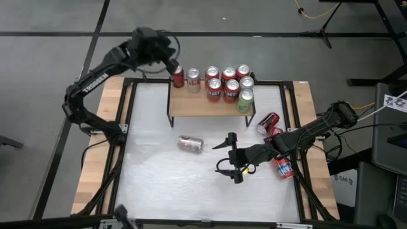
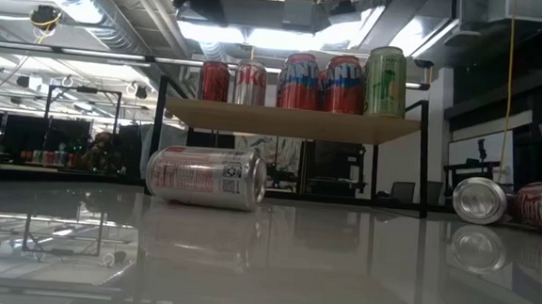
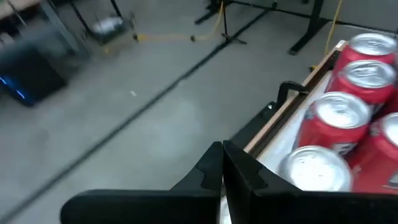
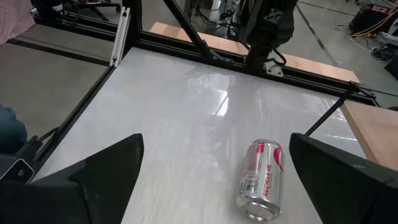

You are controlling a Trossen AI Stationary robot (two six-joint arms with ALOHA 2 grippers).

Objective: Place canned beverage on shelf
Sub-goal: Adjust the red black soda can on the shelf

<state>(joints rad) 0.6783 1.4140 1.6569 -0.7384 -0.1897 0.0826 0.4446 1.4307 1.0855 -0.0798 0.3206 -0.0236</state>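
- Right claw point(image 1: 230, 154) spread wide, gripping nothing, high over the white table point(image 1: 159, 184).
- Just ahead of it, lying on its side on the table: a silver can point(image 1: 191, 144), apart from both fingers point(image 4: 106, 171).
- Behind that claw, beside its arm: three red cans point(image 1: 268, 122) on their sides near the table's edge.
- Farther off, past the silver can: the shelf point(image 1: 191, 105) with upright cans on its plank, red ones and a green one point(image 1: 245, 100).
- Left claw point(image 1: 174, 66) pressed together, empty, beside the red can point(image 1: 179, 77) at the shelf's end.
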